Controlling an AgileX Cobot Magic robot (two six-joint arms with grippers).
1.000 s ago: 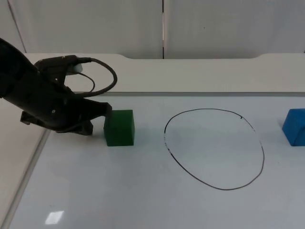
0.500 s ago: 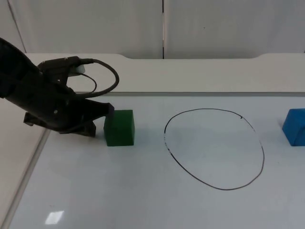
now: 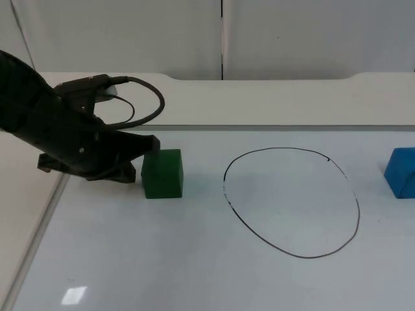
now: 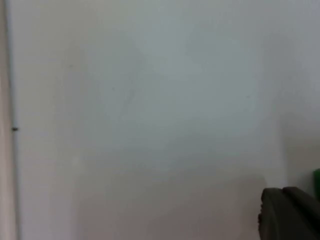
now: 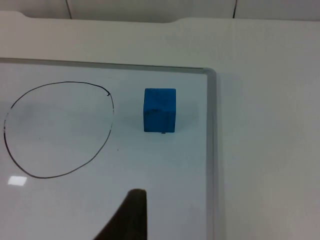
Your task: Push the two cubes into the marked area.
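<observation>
A green cube (image 3: pixel 163 173) sits on the white board, left of a hand-drawn black oval that marks the area (image 3: pixel 292 201). My left gripper (image 3: pixel 148 146) is low over the board at the cube's left side, touching it or nearly so. A sliver of that green cube (image 4: pixel 317 181) shows beside the left gripper (image 4: pixel 289 216) in the left wrist view. A blue cube (image 3: pixel 402 172) rests to the right of the oval, near the board's right edge. The right wrist view looks down on the blue cube (image 5: pixel 160 110) and the oval (image 5: pixel 60 130), with my right gripper (image 5: pixel 131 212) held back from both.
The board has a raised grey frame along its left side (image 3: pixel 39 223), its back (image 3: pixel 272 127) and its right side (image 5: pixel 211 150). Behind it a white ledge runs to the partition wall (image 3: pixel 292 39).
The left arm has crept a little to the right, closing in on the green cube's left face. Neither cube has moved.
</observation>
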